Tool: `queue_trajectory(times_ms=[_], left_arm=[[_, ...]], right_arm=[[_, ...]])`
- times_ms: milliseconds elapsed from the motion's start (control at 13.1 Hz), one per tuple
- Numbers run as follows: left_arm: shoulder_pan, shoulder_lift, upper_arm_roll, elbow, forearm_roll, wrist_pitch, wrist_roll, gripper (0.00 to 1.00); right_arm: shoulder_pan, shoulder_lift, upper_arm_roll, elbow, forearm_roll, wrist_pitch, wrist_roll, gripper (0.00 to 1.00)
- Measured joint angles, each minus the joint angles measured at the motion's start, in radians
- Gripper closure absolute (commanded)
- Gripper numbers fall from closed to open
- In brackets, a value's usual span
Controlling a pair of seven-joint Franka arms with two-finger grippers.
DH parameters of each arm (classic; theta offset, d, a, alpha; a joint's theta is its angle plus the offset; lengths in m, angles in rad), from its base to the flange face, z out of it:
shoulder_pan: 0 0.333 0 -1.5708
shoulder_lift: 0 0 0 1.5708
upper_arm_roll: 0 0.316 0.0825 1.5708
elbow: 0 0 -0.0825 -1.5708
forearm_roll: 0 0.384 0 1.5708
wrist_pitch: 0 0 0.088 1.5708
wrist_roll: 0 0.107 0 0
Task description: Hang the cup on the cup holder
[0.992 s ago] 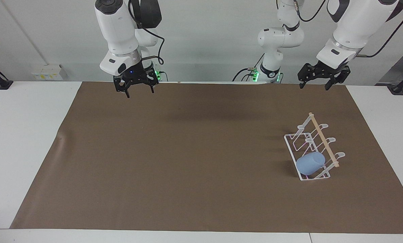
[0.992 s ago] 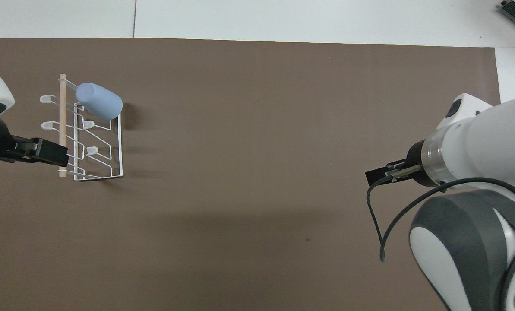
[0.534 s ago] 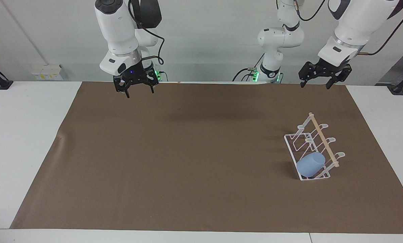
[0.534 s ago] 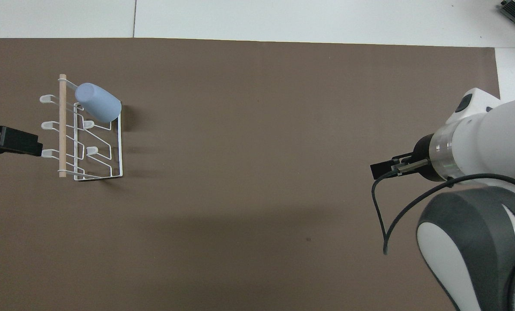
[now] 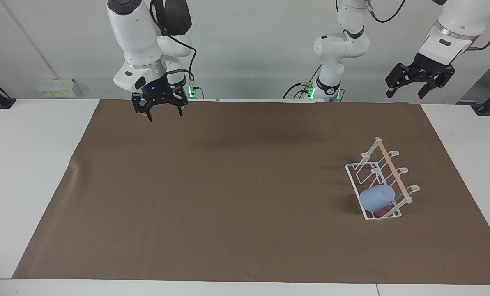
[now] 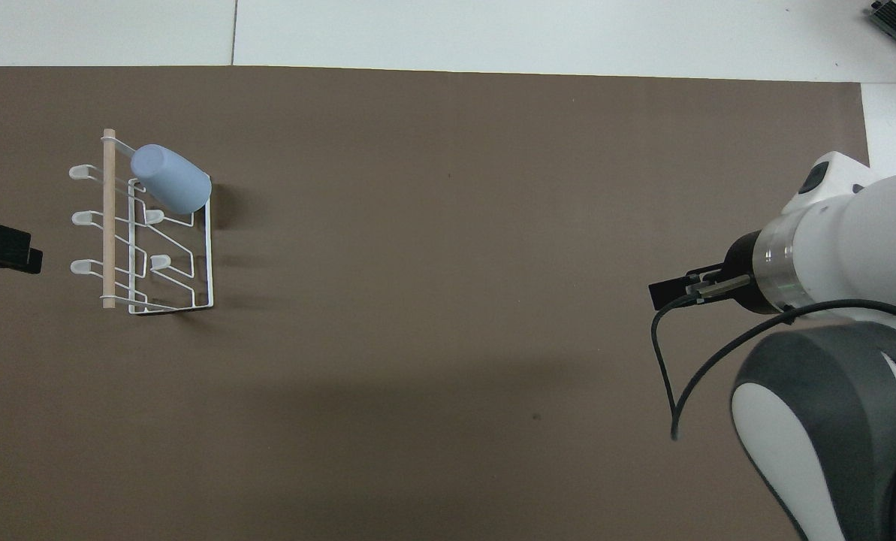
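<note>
The light-blue cup [image 5: 377, 198] hangs tilted on a prong of the white wire cup holder [image 5: 392, 170], at the holder's end farthest from the robots. In the overhead view the cup [image 6: 171, 178] sits over the holder [image 6: 108, 225] at that same end. My left gripper [image 5: 405, 95] is open and empty, raised high in the air over the table's edge at the left arm's end, well apart from the holder. Only its black tip [image 6: 1, 248] shows in the overhead view. My right gripper [image 5: 165, 116] is open and empty, raised over the mat's edge by the robots.
A brown mat [image 5: 228, 185] covers most of the white table [image 5: 31, 164]. The cup holder stands on the mat toward the left arm's end. A third white arm [image 5: 335, 53] stands at the robots' end of the table. The right arm's body [image 6: 831, 248] and black cable [image 6: 662, 368] hang over the mat.
My left gripper has risen and drawn away from the cup holder toward the left arm's end of the table. The right gripper has shifted slightly. The cup stays on the holder.
</note>
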Motion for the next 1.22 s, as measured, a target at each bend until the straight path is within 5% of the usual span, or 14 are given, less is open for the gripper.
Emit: queue_trajectory(times_ms=[840, 1221], left_arm=[[0.000, 0.007, -0.003, -0.007, -0.002, 0.053, 0.081, 0.00], [0.000, -0.030, -0.007, -0.131, -0.003, 0.139, 0.103, 0.00]], right_arm=[[0.000, 0.000, 0.000, 0.000, 0.000, 0.000, 0.000, 0.00], [0.000, 0.000, 0.000, 0.000, 0.000, 0.000, 0.000, 0.00]])
